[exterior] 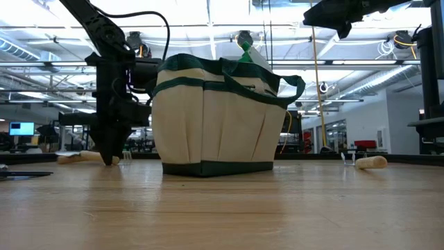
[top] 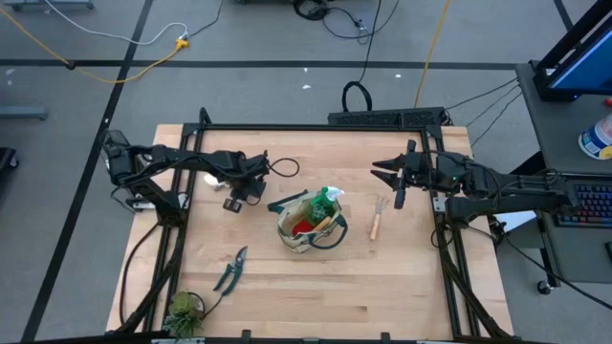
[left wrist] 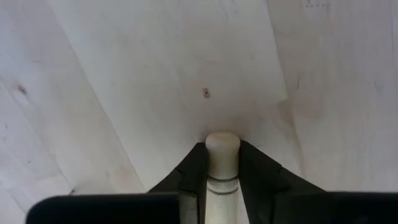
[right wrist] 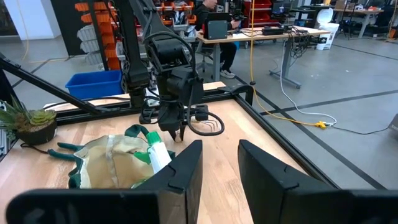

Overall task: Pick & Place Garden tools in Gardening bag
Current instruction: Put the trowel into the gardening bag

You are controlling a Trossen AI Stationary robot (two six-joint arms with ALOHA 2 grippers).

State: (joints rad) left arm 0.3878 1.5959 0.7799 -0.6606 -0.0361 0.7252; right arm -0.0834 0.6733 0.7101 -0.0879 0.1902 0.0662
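The beige gardening bag [top: 308,229] with green trim stands mid-table. A green spray bottle [top: 331,199] and a red glove [top: 303,226] sit in it. My left gripper [top: 235,201] is left of the bag, down at the table top [exterior: 111,158], shut on a wooden tool handle [left wrist: 222,155]. The rest of that tool is only partly hidden under the gripper. A small wooden-handled rake [top: 378,218] lies right of the bag. Pruning shears [top: 229,270] lie near the front left. My right gripper [top: 384,172] is open and empty, high above the far right. My left gripper pinches the wooden handle between its two fingers, just behind the handle's rounded free end [left wrist: 222,144], which sticks out past the fingertips. The fingers come from above, pointing down at the table, across the handle. The tool is not lifted off the table.
A small leafy plant [top: 182,311] stands at the near left corner. A black frame [top: 316,125] runs around the table's edges. Bare wood [top: 335,296] lies in front of the bag. A person sits at a desk [right wrist: 214,18] in the room beyond.
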